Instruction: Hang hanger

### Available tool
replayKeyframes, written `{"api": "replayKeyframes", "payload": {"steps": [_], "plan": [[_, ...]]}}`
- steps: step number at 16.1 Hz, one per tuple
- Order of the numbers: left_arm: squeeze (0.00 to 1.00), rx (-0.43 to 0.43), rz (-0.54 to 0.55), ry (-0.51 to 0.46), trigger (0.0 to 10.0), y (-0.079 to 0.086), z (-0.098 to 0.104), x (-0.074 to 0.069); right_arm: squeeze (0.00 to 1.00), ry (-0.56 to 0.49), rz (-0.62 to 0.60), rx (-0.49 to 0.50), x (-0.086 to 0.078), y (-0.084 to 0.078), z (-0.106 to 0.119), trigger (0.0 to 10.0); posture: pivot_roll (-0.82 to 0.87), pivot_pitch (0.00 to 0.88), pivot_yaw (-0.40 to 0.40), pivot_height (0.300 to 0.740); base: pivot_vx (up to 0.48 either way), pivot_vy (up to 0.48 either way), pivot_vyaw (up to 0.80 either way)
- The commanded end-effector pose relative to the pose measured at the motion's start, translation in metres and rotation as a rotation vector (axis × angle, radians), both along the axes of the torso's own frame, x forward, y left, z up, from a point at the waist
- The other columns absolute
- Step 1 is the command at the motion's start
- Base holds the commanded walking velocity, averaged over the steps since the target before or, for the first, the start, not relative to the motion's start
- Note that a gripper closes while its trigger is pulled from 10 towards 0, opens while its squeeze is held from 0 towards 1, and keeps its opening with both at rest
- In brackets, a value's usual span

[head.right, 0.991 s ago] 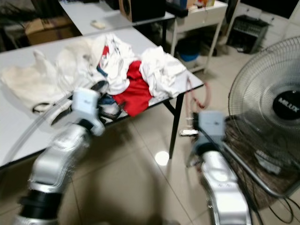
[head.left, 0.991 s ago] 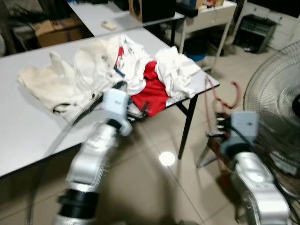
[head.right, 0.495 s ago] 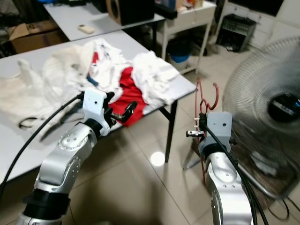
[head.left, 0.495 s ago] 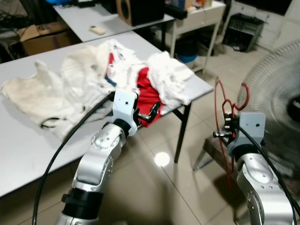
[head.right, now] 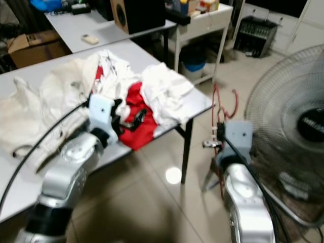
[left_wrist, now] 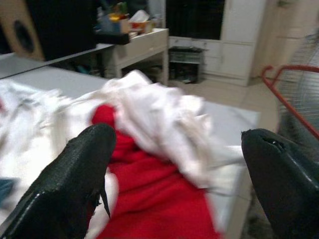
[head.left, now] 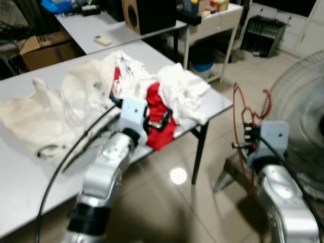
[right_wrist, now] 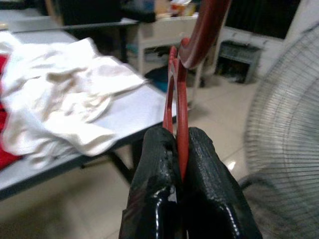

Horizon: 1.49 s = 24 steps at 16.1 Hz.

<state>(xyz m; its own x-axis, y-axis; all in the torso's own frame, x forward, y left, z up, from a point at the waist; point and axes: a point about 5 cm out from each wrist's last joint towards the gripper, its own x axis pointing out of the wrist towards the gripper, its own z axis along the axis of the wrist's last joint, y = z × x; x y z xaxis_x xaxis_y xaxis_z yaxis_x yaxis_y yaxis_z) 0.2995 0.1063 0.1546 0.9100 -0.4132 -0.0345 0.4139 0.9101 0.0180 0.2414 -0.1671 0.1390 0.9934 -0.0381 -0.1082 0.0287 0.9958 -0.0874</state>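
Red wire — the hanger (head.left: 246, 114) stands upright in my right gripper (right_wrist: 178, 149), both black fingers (right_wrist: 157, 164) clenched on its thin rods, its hook curling at the top. In the head views it sits at about 3 o'clock, off the table's corner and just in front of the standing fan (head.left: 298, 116), above the tiled floor (head.left: 167, 202). My left gripper (head.left: 158, 123) hangs at about 10 o'clock from the hanger, over the near edge of the grey table (head.left: 20, 172) — its fingers (left_wrist: 75, 184) are spread wide with nothing between them. Beyond those fingers lie a red garment (left_wrist: 149, 199) and a crumpled white cloth (left_wrist: 154, 114), part of the heap of clothes (head.left: 91, 96) spread across the tabletop. At 12 o'clock, farther back, stands a second table (head.left: 101, 30) bearing a dark speaker (head.left: 147, 12), with a white desk (head.left: 217, 17) beside it.
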Motion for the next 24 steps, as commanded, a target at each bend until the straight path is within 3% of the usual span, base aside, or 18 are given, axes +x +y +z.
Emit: {"api": "replayKeyframes", "payload": {"steps": [1, 12, 14, 16, 18, 19, 20, 22, 24], "plan": [[0.64, -0.002, -0.013, 0.0, 10.0, -0.004, 0.001, 0.003, 0.0, -0.029, -0.02, -0.025, -0.001, -0.005, 0.007, 10.0, -0.1, 0.049, 0.056, 0.74, 0.337, 0.0, 0.0], [0.62, 0.031, -0.035, -0.042, 10.0, -0.009, 0.004, 0.013, 0.0, -0.024, -0.013, -0.027, -0.003, -0.007, 0.006, 10.0, -0.11, 0.026, 0.053, 0.74, 0.301, 0.0, -0.15], [1.0, 0.041, -0.09, -0.086, 10.0, -0.005, 0.01, 0.013, 0.0, -0.01, 0.02, -0.034, -0.004, -0.005, 0.004, 10.0, -0.11, 0.025, 0.052, 0.74, 0.0, 0.0, 0.0], [1.0, 0.144, -0.18, -0.113, 10.0, -0.001, 0.01, 0.011, 0.0, -0.003, 0.054, -0.037, -0.005, -0.003, 0.004, 10.0, -0.11, 0.027, 0.05, 0.74, 0.0, 0.0, 0.0], [1.0, 0.274, -0.317, -0.065, 10.0, 0.002, 0.004, 0.008, 0.0, 0.003, 0.075, -0.035, -0.006, -0.003, 0.004, 10.0, -0.11, 0.027, 0.049, 0.74, 0.0, 0.0, 0.0], [0.79, 0.334, -0.39, -0.061, 10.0, 0.001, 0.001, 0.006, 0.0, 0.006, 0.077, -0.039, -0.006, -0.004, 0.003, 10.0, -0.11, 0.027, 0.053, 0.74, 0.0, 0.0, 0.0], [0.31, 0.406, -0.494, -0.062, 10.0, 0.001, -0.001, 0.002, 0.0, 0.007, 0.074, -0.041, -0.006, -0.005, 0.003, 10.0, -0.11, 0.027, 0.054, 0.74, 0.0, 0.0, 0.0], [0.0, 0.561, -0.592, -0.085, 10.0, 0.0, -0.005, 0.003, 0.0, 0.01, 0.068, -0.043, -0.007, -0.009, 0.003, 10.0, -0.11, 0.03, 0.055, 0.74, 0.0, 0.0, 0.0], [0.0, 0.596, -0.575, -0.101, 10.0, -0.003, -0.004, 0.009, 0.0, 0.013, 0.066, -0.045, -0.008, -0.01, 0.002, 10.0, -0.11, 0.029, 0.058, 0.74, 0.0, 0.0, 0.0]]}}
